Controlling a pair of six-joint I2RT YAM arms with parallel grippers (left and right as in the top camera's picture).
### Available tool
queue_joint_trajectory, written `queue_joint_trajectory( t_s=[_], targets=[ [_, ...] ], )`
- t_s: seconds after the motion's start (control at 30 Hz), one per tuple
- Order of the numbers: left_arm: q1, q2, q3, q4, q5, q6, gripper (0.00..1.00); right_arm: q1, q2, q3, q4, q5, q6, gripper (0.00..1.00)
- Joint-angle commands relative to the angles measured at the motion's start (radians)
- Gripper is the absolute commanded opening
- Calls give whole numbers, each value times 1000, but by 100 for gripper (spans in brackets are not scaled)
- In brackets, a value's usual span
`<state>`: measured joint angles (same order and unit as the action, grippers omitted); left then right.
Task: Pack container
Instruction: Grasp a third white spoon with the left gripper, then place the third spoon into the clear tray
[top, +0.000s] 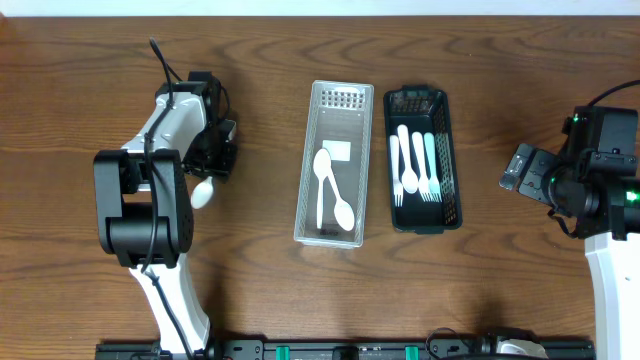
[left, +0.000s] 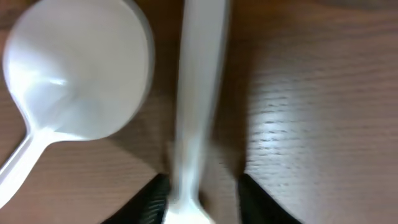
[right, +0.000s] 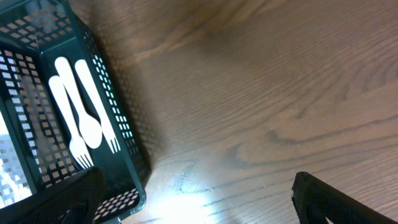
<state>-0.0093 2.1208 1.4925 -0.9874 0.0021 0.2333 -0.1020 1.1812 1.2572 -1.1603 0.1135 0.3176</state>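
White plastic, a utensil handle (left: 198, 93) runs straight up the left wrist view. Its long axis is in line with the left jaws, which straddle its near end. They stand partly open: one side looks to touch the handle, while the other shows a strip of bare wood beside it, so I judge nothing is clamped. The blur hides whether this is a spoon or a fork.

Just beside it a white spoon (left: 78, 68) lies bowl-up on the worktop (top: 260, 290), its stem angling away outside the jaws. Both pieces lie well to the left of the clear tray (top: 358, 170), which holds two spoons (top: 322, 168). The black basket (top: 447, 170), just right of the tray, holds forks (top: 428, 165).

The left arm (top: 165, 130) is much the nearer. The right jaws, spread wide and empty, hang well to the right of the tray, beyond the basket. The coming move probably calls for closing square across the handle, then carrying it right to the tray.
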Motion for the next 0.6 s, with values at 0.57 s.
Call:
queue_joint_trajectory(
  t_s=[0.57],
  targets=[
    [-91, -96, -41, -233, 89, -106, 6, -6, 3, -10, -6, 10, 6, 99]
  ],
)
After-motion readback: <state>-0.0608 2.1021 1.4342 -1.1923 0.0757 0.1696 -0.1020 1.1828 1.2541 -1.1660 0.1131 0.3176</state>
